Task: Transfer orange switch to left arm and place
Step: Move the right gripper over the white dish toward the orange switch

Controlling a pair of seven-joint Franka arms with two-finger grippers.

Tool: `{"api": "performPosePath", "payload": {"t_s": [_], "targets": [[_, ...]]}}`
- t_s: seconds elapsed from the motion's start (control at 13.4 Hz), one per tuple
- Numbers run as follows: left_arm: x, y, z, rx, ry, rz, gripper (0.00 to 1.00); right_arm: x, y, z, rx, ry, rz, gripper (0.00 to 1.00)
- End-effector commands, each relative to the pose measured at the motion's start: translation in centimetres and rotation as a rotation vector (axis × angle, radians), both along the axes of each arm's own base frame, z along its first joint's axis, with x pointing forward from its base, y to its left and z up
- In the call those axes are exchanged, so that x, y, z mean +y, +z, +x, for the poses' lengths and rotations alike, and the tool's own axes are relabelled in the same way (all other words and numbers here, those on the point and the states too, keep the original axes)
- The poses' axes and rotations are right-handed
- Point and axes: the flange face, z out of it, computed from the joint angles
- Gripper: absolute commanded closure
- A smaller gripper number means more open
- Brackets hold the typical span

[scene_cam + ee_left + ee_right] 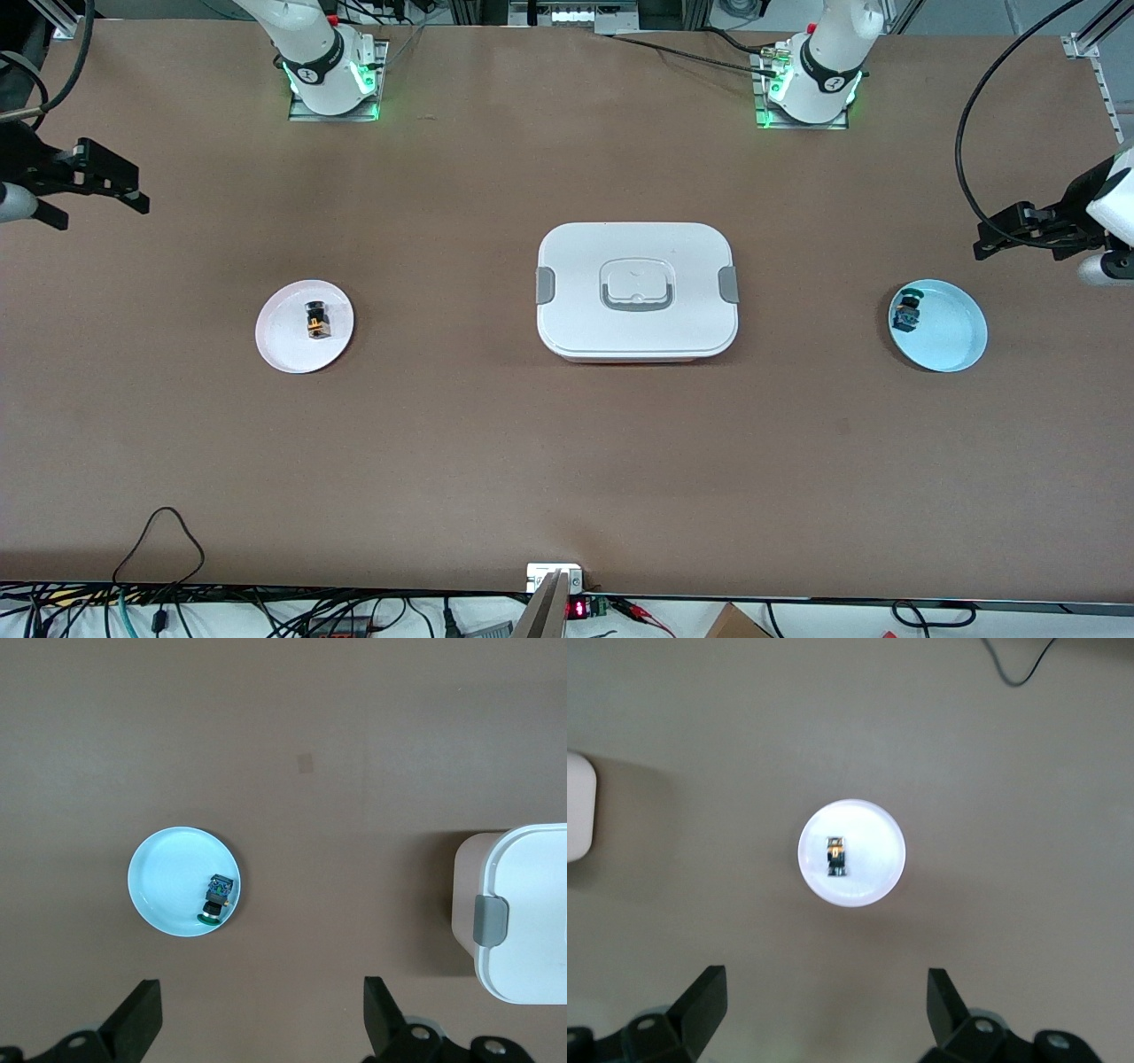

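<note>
The orange switch lies on a white plate toward the right arm's end of the table. The white lidded box stands at the table's middle; its edge shows in the left wrist view and a corner in the right wrist view. My right gripper hangs open and empty in the air at its end of the table, looking down on that plate. My left gripper hangs open and empty at the other end.
A light blue plate near the left arm's end holds a small black switch with green and blue parts. Both arm bases stand at the table's back edge. Cables trail along the front edge.
</note>
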Motion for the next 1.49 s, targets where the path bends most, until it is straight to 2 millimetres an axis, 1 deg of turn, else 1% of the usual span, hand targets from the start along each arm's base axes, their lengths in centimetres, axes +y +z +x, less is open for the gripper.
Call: {"api": "performPosePath", "payload": {"t_s": [0.0,0.07,0.15,0.22,0.37,0.45,0.6,0.82,0.97,1.12,1.27,1.42], "targets": [[0.5,0.6,0.1,-0.001,0.003,-0.011,0.00,1.4,-4.6,0.1,0.070,0.034,0.012,0.00],[0.5,0.6,0.1,-0.001,0.002,-0.011,0.00,2.7,-5.7,0.2,0.072,0.078,0.010,0.00],[0.5,0.6,0.1,-0.001,0.003,-0.011,0.00,4.2,-6.7,0.4,0.083,0.160,0.013,0.00],[0.5,0.6,0.2,-0.002,0.003,-0.012,0.00,4.4,-7.4,0.7,0.087,0.244,0.014,0.00],[0.8,0.4,0.1,0.002,0.006,-0.012,0.00,3.8,-8.6,1.6,0.071,0.504,0.046,0.00],[1.1,0.4,0.2,0.001,0.013,-0.014,0.00,3.0,-9.4,2.0,0.067,0.589,0.056,0.00],[1.1,0.4,0.2,0.001,0.013,-0.014,0.00,1.6,-11.0,2.7,0.073,0.760,0.077,0.00],[1.1,0.4,0.2,0.001,0.013,-0.014,0.00,0.6,-12.8,3.6,0.051,1.001,0.084,0.00],[1.1,0.4,0.2,-0.002,0.013,-0.014,0.00,0.0,-14.2,3.4,0.054,1.059,0.091,0.00],[1.1,0.4,0.2,-0.001,0.013,-0.014,0.00,0.0,-16.1,2.8,0.061,1.109,0.097,0.00],[1.1,0.4,0.2,-0.001,0.013,-0.014,0.00,0.4,-18.9,2.4,0.050,1.139,0.090,0.00],[1.1,0.4,0.2,0.001,0.013,-0.014,0.00,0.8,-22.6,2.0,0.025,1.204,0.079,0.00]]}}
